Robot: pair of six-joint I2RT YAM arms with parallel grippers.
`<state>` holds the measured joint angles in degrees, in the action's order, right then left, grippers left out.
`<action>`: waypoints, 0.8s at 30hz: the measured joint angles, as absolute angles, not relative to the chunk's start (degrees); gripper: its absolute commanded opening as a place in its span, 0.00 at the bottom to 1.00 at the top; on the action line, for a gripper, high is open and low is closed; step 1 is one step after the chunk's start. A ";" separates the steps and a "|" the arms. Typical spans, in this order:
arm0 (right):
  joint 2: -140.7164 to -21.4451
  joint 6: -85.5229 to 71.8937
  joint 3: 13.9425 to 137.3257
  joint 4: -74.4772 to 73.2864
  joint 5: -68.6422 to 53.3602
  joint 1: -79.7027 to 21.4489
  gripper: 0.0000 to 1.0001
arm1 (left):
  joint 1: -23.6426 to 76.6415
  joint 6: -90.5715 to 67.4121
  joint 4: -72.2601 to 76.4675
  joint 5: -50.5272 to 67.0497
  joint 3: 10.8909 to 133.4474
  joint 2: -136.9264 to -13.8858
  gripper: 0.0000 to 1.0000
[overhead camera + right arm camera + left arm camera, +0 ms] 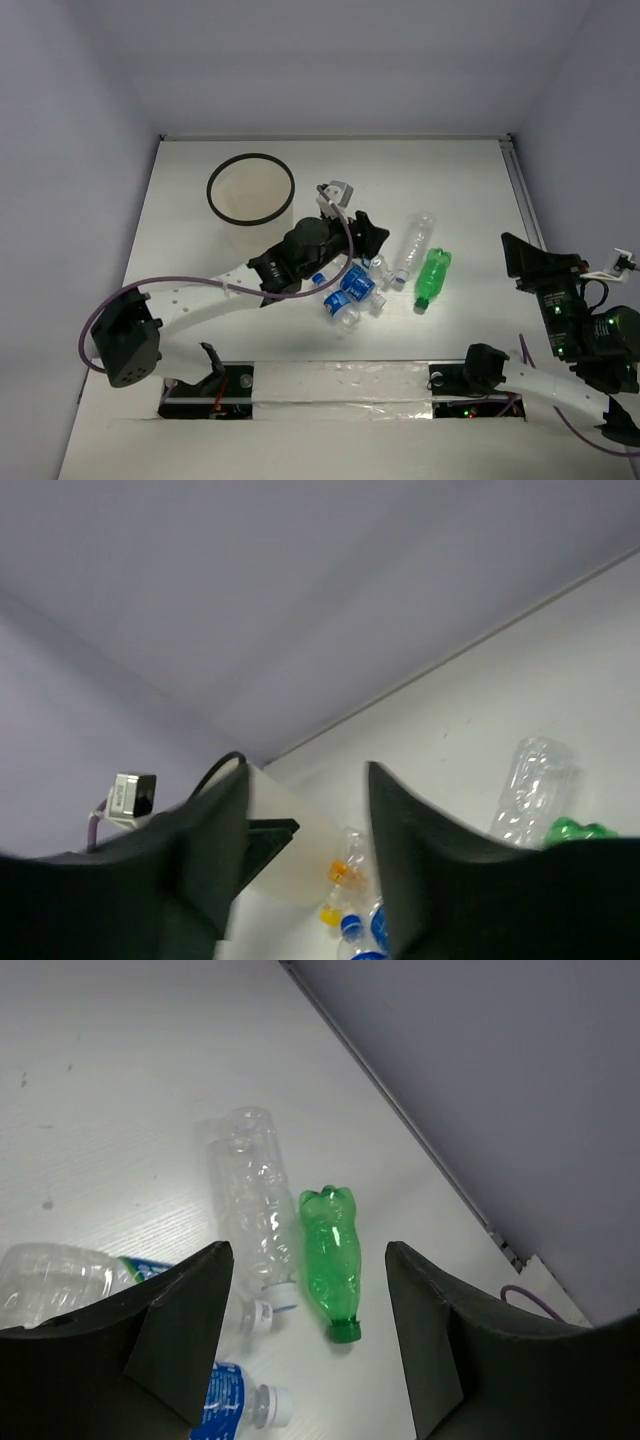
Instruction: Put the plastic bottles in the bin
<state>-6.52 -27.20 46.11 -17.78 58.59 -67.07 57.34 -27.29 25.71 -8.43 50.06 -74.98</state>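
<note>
Top view: the round translucent white, black-rimmed bin [250, 190] stands at ten o'clock from the clear blue-labelled plastic bottles [350, 290]. Bare white table [460, 190] runs to the far edge.

Left wrist: the left gripper [305, 1255] is spread and empty over the all-green plastic bottle [330, 1260], with the wall edge at two o'clock.

Right wrist: the right gripper [307, 772] is spread, holding nothing.

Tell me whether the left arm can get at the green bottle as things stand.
Probably yes. The left arm hangs above the bottle pile with its jaws open, and the green bottle lies just beyond them on bare table. Only the clear bottle beside it crowds one side.
</note>
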 measured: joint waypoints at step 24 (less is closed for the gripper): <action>-3.73 -32.01 43.75 -23.07 60.38 -67.07 0.01 | 59.24 -17.93 9.10 -6.22 97.78 -119.90 0.53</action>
